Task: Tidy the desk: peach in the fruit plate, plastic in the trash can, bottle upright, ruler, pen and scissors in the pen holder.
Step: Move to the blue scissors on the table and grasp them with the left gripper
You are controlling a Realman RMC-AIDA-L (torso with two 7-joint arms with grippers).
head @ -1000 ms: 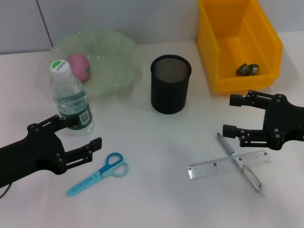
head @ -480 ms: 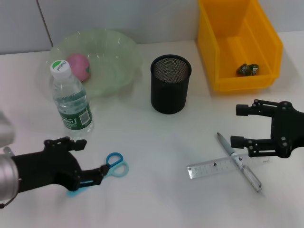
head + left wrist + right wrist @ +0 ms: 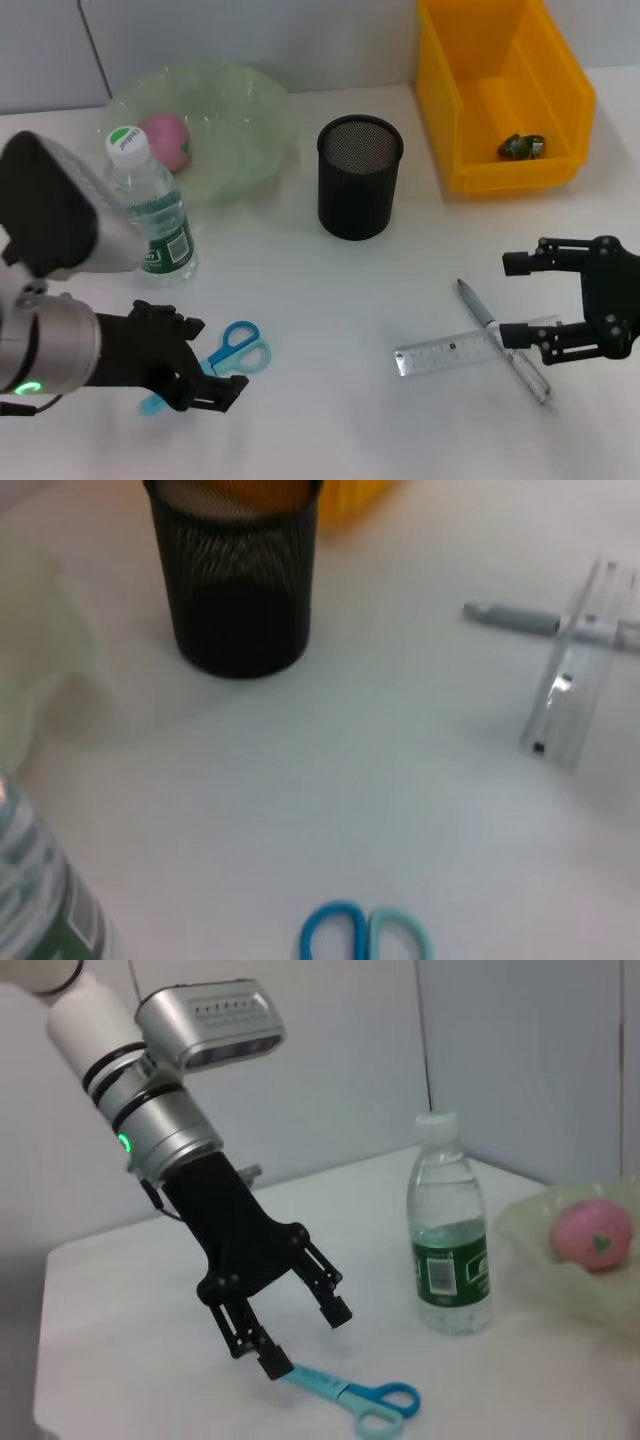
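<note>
Over the blade end of the blue scissors (image 3: 215, 362) lying flat on the white worktop (image 3: 330, 290), the left gripper (image 3: 205, 375) is hanging with fingers spread, gripping nothing. Near the crossed ruler (image 3: 470, 346) and pen (image 3: 503, 340), the right gripper (image 3: 520, 298) is hovering, fingers released.

Head looks down; wrists low, perhaps sharing scissors (image 3: 208, 369).
</note>
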